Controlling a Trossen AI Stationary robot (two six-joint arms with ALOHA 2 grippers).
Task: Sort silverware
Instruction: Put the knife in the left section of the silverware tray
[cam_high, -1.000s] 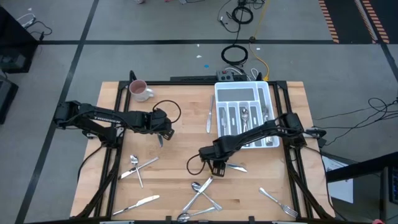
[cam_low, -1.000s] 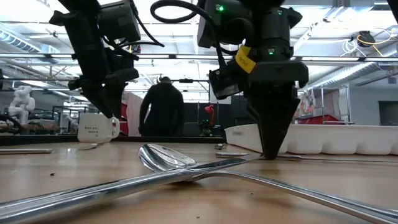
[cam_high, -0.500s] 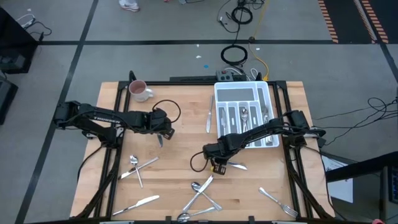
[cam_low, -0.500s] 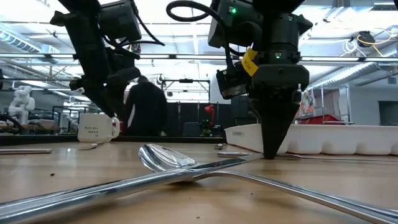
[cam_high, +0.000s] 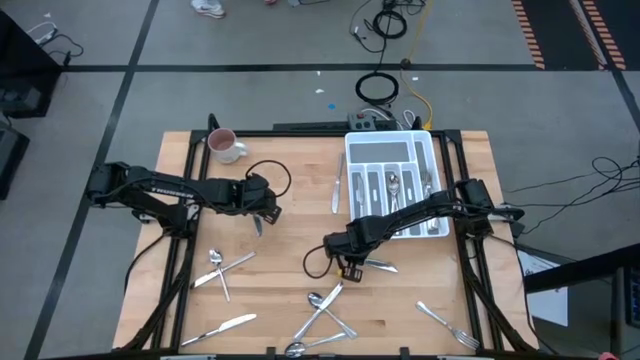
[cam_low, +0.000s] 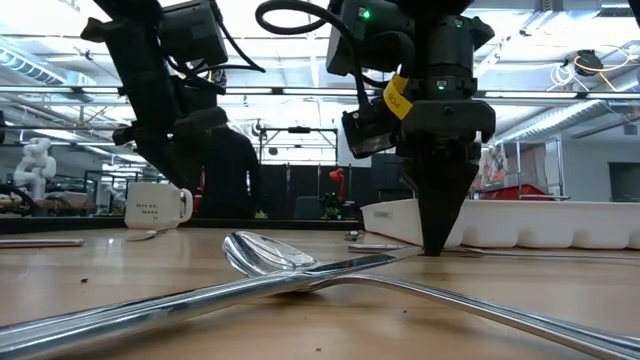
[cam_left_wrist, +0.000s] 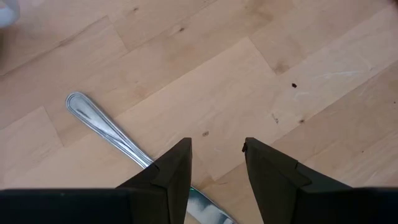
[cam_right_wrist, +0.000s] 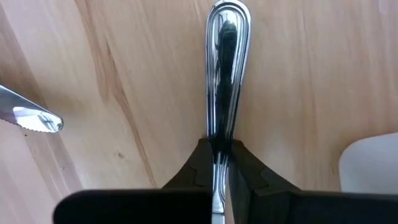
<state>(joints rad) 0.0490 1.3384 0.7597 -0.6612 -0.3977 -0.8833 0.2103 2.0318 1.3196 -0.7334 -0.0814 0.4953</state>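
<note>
**A:** Nearest us, at six o'clock on the table (cam_high: 290, 190), there's a tangle of cutlery (cam_high: 322, 305) lying crossed. A knife (cam_high: 228, 325) sits at seven, a fork (cam_high: 447, 326) at five, none of them touched.

**B:** And the arm that's working?

**A:** The right gripper (cam_high: 350, 268), just past that tangle, near the middle. Its fingers are pinched together on a handle (cam_right_wrist: 227, 74), tips down at the wood. The handle runs straight out from between them and lies flat on the table. Which kind of piece it is, I can't tell.

**B:** So it's picked one?

**A:** Gripped, I'd say, not lifted. That looks like the step in hand: taking one piece for the tray (cam_high: 433, 150), which stands at one o'clock with several pieces already in its slots.

**B:** What does the next move want?

**A:** A clean lift without the handle slipping or twisting in that narrow pinch, then a carry out to one o'clock and a drop lengthwise into the slot that matches.

**B:** The other arm?

**A:** The left gripper (cam_high: 263, 212) hangs at nine to ten o'clock, fingers apart and holding nothing, just above another knife (cam_left_wrist: 99, 124) on the wood. Farthest off, at eleven, is the mug (cam_high: 224, 145).
</note>
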